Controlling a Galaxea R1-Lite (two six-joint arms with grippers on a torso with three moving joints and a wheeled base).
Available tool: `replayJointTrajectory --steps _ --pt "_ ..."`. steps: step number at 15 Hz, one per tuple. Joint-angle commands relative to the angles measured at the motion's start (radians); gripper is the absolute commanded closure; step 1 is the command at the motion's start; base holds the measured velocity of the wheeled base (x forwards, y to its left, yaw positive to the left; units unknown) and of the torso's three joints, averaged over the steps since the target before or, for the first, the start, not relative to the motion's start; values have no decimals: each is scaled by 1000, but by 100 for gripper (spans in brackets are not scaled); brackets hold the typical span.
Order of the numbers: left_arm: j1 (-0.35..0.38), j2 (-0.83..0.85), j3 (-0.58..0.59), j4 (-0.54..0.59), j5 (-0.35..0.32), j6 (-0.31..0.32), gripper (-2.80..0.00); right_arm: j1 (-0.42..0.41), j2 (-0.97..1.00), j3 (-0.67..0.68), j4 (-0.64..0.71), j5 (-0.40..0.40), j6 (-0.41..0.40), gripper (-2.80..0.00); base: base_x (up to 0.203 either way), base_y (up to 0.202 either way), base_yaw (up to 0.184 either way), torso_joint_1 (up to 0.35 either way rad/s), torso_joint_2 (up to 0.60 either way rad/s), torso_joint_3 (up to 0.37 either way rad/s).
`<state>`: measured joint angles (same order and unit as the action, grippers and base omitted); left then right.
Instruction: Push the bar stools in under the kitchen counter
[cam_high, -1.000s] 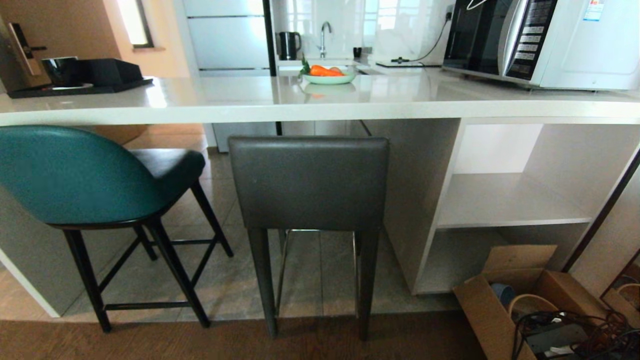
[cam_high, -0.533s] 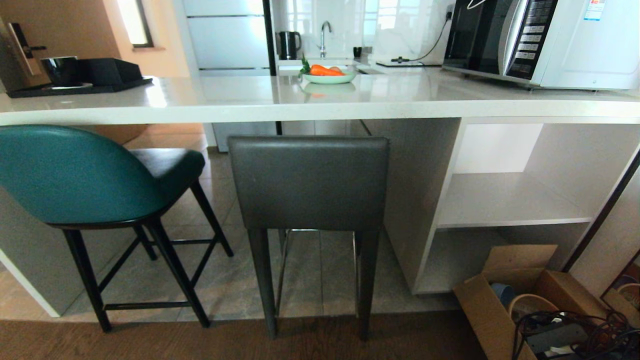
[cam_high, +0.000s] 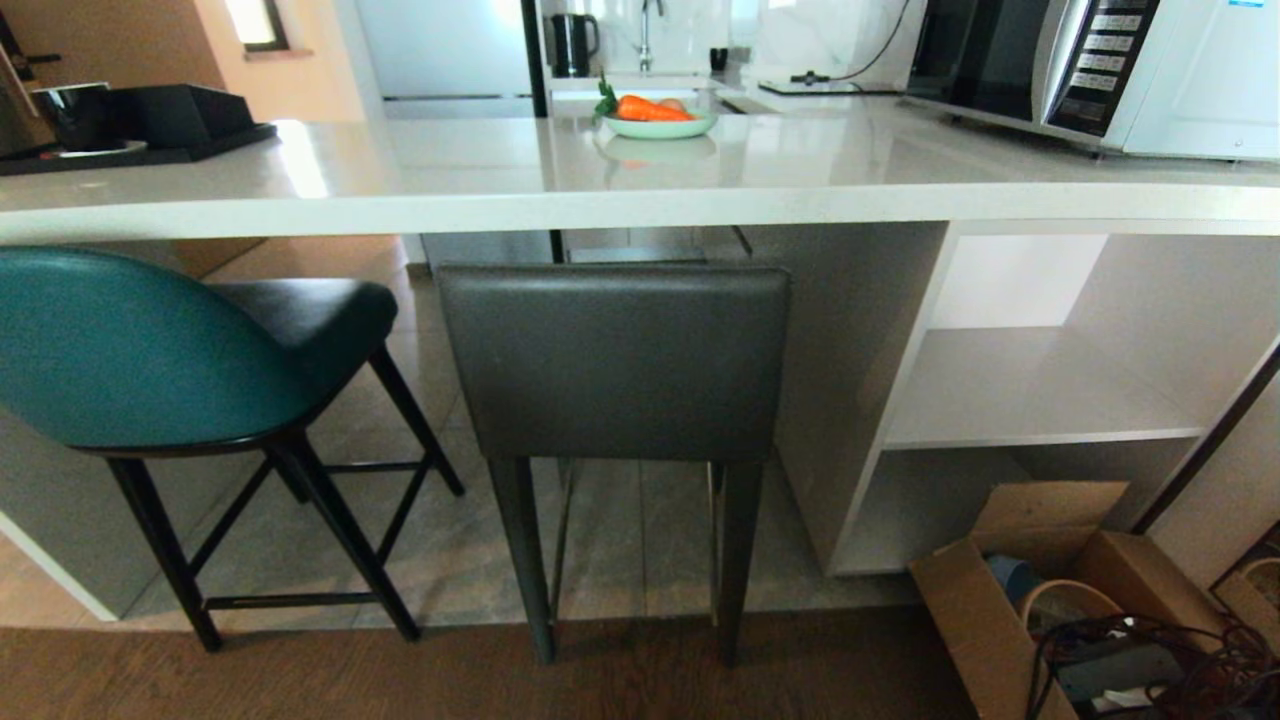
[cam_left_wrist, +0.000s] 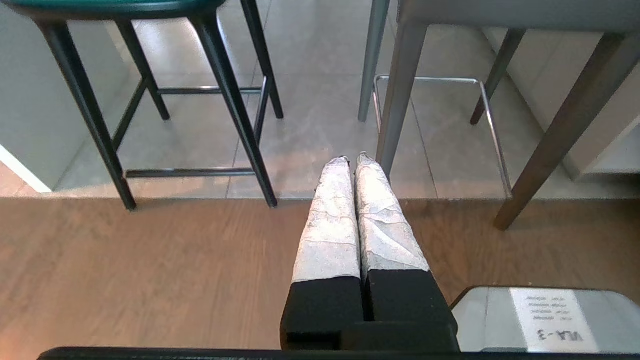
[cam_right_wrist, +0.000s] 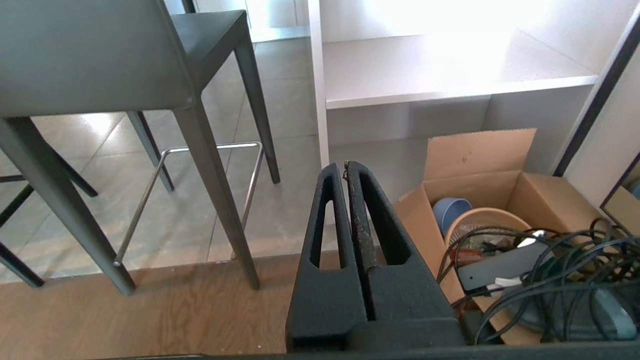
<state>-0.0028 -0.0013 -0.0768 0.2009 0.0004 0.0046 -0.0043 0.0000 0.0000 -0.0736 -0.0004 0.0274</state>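
Taped white fingers of my left gripper (cam_left_wrist: 351, 159) are pressed together, holding nothing, well above wood floor. My right gripper (cam_right_wrist: 346, 167), black, also closed and empty. Neither touches a stool. Grey stool (cam_high: 615, 365) dead ahead at 12 o'clock, its back just short of the kitchen counter (cam_high: 620, 205) edge. Teal stool (cam_high: 130, 350) at 10 o'clock, angled out. Both look rigid, fairly heavy, tippy if shoved high; I'd push flat on the padded backrest, legs sliding on tile.

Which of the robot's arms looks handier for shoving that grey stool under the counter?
Probably the left. The shut left gripper points close beside a back leg of the grey stool, while the shut right gripper points past it toward the shelving. Neither touches it.
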Motion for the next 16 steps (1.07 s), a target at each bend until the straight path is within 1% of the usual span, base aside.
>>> replayJointTrajectory --steps 1,3,8,11,16 --pt "0 1 -1 1 0 0 0 0 2 28 -2 0 0 0 0 0 0 257 -483 -257" --pt "0 1 0 2 0 0 0 0 2 28 -2 0 0 0 0 0 0 154 -686 -155" --pt "0 1 0 2 0 0 0 0 2 28 -2 0 0 0 0 0 0 206 -461 -177" --pt "-2 2 0 2 0 0 0 0 2 28 -2 0 0 0 0 0 0 81 -440 -197" --pt "-2 1 0 2 0 0 0 0 2 28 -2 0 0 0 0 0 0 144 -87 -42"
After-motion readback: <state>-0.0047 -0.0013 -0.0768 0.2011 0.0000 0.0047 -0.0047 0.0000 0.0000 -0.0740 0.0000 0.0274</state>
